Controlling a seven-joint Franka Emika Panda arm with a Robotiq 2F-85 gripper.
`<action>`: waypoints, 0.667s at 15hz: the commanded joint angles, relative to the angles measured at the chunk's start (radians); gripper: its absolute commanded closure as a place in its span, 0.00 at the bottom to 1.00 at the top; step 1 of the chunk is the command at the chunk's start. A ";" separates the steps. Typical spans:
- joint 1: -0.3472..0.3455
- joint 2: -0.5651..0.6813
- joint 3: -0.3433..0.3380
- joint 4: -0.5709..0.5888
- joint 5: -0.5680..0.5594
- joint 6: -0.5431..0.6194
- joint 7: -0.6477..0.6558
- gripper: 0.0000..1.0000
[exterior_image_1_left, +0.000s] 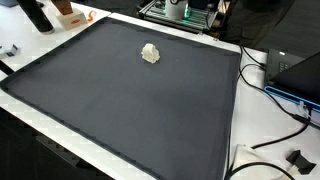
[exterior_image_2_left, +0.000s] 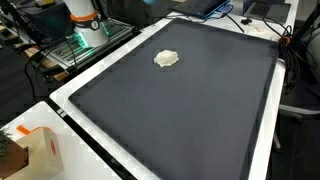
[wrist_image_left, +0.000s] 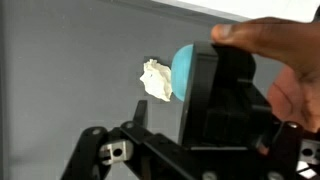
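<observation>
In the wrist view my gripper comes in from the bottom edge. Its left finger stands well away from the right linkage, so the jaws are spread. A human hand holds a black block with a light blue face between them. The left finger does not touch the block, and the block hides the right fingertip. Beyond it, a crumpled cream wad lies on the dark grey mat. Both exterior views show the wad alone on the mat, and neither shows the gripper.
The mat covers a white table. The robot base stands at the far edge. Cables and a black device lie beside the mat. A cardboard box sits at a near corner.
</observation>
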 joint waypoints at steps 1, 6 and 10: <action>-0.004 0.001 0.004 0.002 0.001 -0.003 -0.001 0.00; -0.004 0.001 0.003 0.003 0.002 -0.007 0.000 0.25; -0.004 0.001 0.004 0.003 0.002 -0.007 -0.001 0.51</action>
